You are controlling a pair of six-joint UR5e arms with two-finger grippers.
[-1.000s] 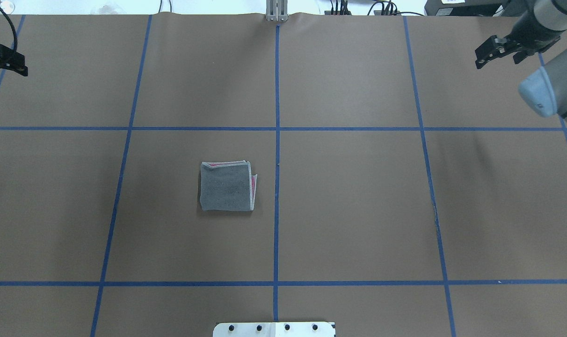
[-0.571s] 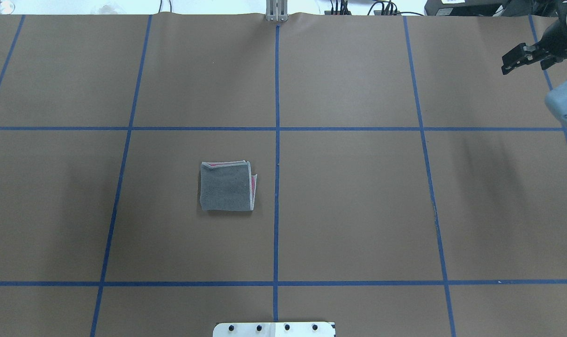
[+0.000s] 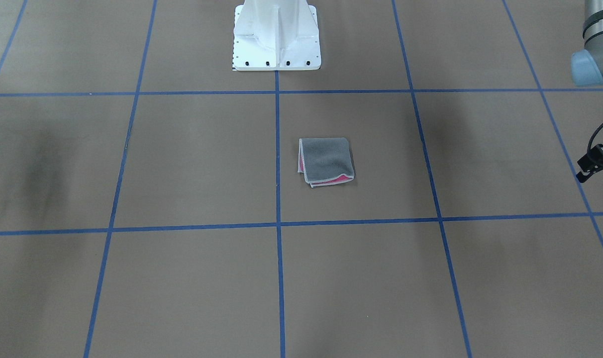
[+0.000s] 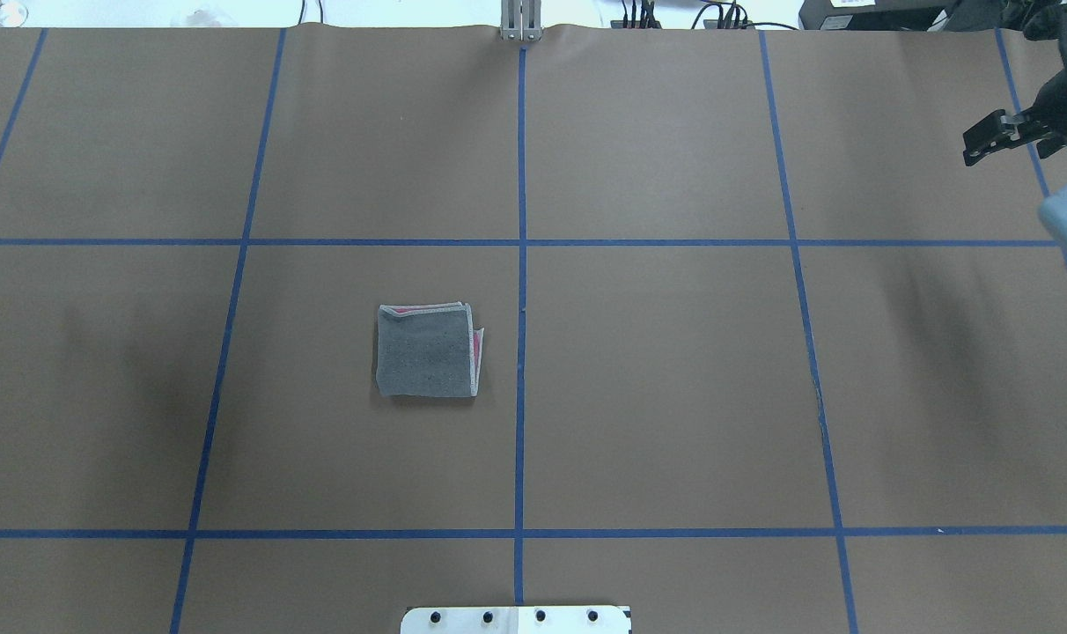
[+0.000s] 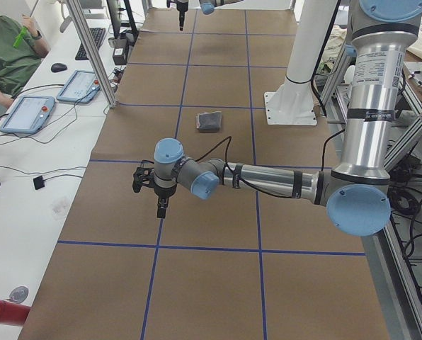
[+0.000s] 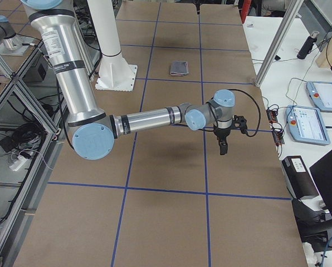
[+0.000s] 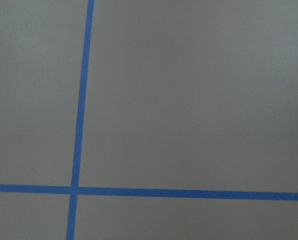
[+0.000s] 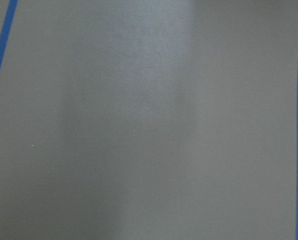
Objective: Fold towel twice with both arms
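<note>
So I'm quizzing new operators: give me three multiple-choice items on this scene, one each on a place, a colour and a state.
1. Relative to the centre tape line, the towel lies:
A) across it
B) on the robot's right of it
C) on the robot's left of it

2. Which colour faces up on it?
A) dark grey
B) pink
C) white

3. What state is it in?
A) spread in one layer
B) folded, layers stacked
C) lifted by a claw

Answers:
1 C, the overhead view shows it just left of the line.
2 A, its whole top face is grey.
3 B, pink edges peek from under the top layer.
</note>
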